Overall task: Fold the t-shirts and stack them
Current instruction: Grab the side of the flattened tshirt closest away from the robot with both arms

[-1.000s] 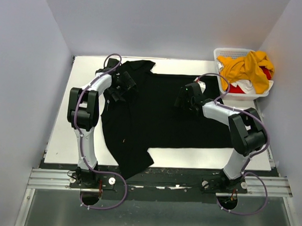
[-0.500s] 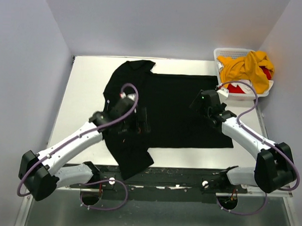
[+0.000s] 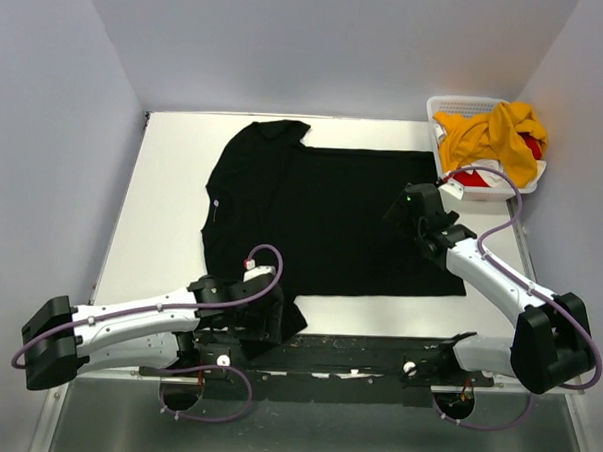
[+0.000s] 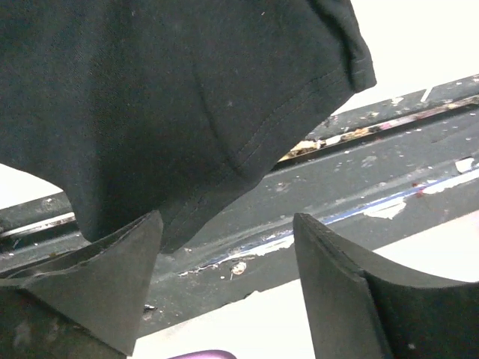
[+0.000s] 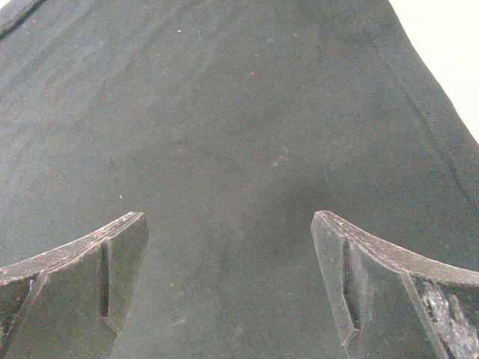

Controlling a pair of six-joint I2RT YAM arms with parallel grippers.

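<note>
Fingers (image 5: 112, 262) apart, black t-shirt (image 5: 239, 112), apparently flat

A high camera behind the arms overlooks the whole white worktop (image 3: 163, 180); both wrist cameras sit close over the same large black cloth t-shirt (image 3: 312, 216).

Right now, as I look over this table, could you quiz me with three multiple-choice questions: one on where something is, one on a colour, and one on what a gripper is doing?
1. Where does the white basket sit on the table?
A. far right corner
B. near left corner
C. the middle

2. What colour is the t-shirt spread flat?
A. yellow
B. red
C. black

3. How does the right gripper stand?
A. shut on cloth
B. open, holding nothing
C. shut on the basket

Answers:
1 A: the top view shows it at the far right corner.
2 C: black cloth covers the table's middle.
3 B: its wrist view shows the jaws apart above the cloth, with nothing between them.
</note>
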